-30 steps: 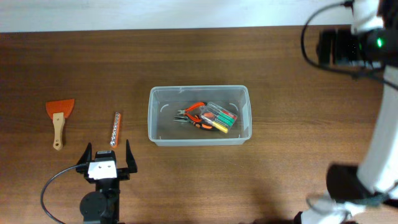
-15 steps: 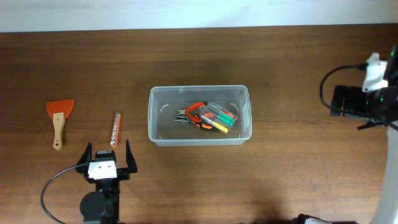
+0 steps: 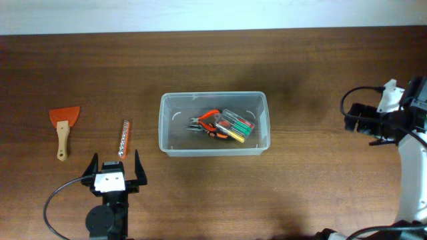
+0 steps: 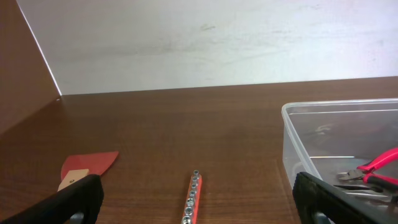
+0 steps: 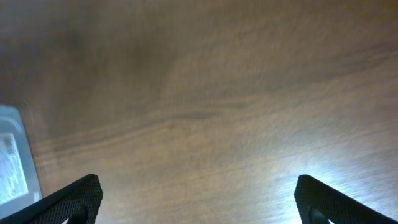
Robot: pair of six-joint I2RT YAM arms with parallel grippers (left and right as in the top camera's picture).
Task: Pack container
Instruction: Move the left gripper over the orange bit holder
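Next item, orange socket rail (image 3: 123, 138): lies left of the container (image 3: 213, 94), which sits between my left gripper (image 3: 115, 161) and right gripper (image 5: 198, 183), both wide open and empty; I'd pinch across its narrow width, lift level over the rim.

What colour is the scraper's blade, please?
The scraper's blade is orange; clearest in the overhead view.
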